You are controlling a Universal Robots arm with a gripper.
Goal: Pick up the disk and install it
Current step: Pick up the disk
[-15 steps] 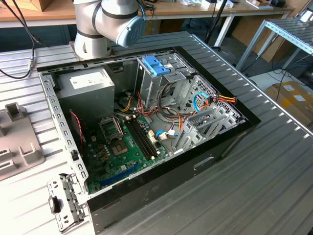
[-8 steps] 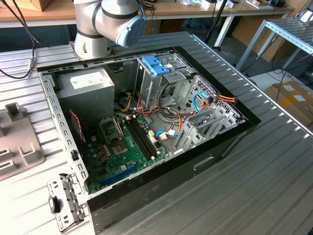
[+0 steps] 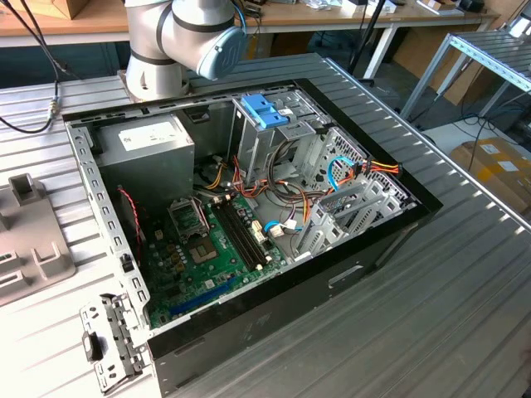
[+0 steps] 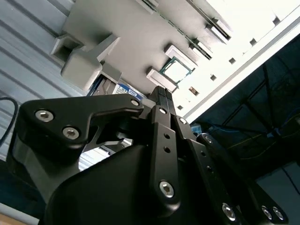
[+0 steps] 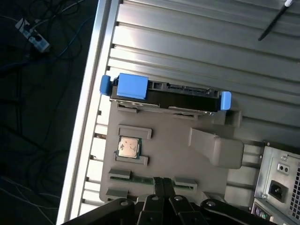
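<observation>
My claw (image 5: pixel 162 182) is pressed together, empty, hanging over the grey holder tray (image 5: pixel 187 154). The disk (image 5: pixel 168 93) stands on edge in a tray slot, with a processor chip (image 5: pixel 129 146) pocketed near it and the open computer case (image 3: pixel 348 278) alongside

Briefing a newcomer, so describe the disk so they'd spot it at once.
In the first wrist view, find the grey holder tray on the ribbed metal table. The disk stands on edge along one side of it. Bright blue plastic end pieces set it apart from the small square chip seated nearby.
</observation>
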